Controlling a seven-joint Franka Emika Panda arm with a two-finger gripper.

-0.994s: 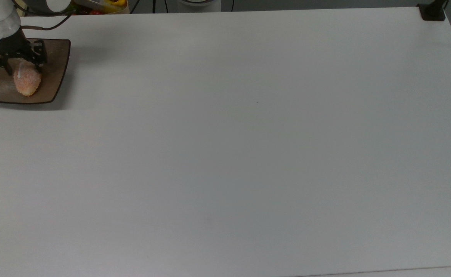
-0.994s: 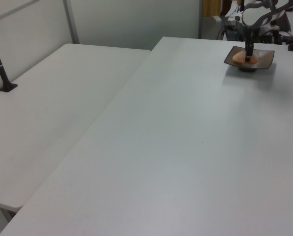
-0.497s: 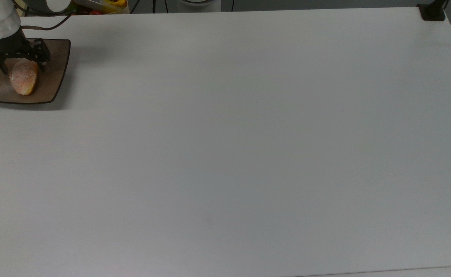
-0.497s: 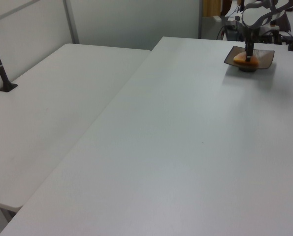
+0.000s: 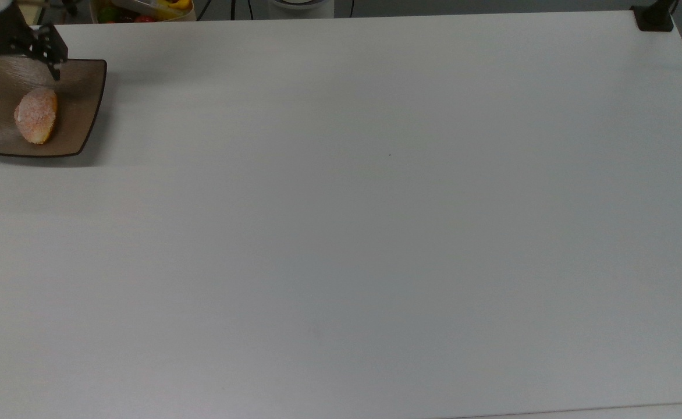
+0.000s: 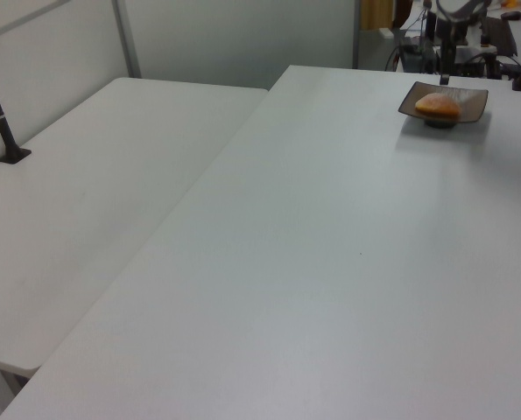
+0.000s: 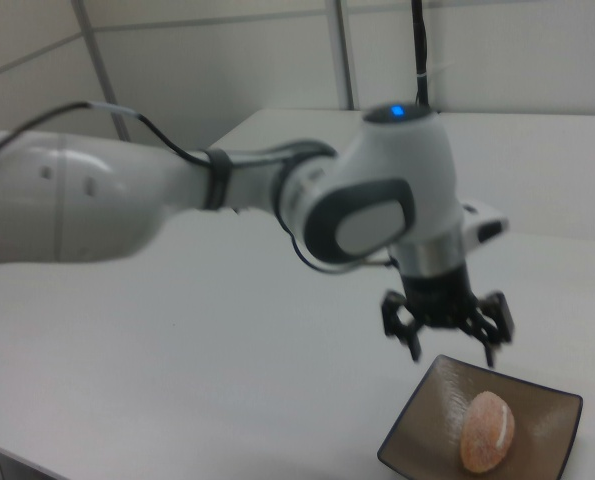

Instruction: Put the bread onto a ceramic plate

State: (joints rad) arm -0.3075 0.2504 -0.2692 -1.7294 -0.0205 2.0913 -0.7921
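bread (image 5: 36, 115) lying on ceramic plate (image 5: 85, 110), gripper (image 5: 22, 74) above it — jaws apart, empty

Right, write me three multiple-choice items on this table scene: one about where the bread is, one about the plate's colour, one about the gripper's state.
1. Where does the bread lie?
A. On the bare table
B. On the plate
C. Between the gripper's fingers

2. What colour is the plate?
A. Brown
B. White
C. Blue

3. What state is the gripper in?
A. Shut on the bread
B. Shut on the plate's rim
C. Open, holding nothing

Answers:
1. B, the top view and the right view both show the roll resting inside the square dish.
2. A, the dish is a glossy brown with a dark rim against the white table.
3. C, in the right view the fingers are spread apart above the plate's far edge, with a clear gap to the bread.
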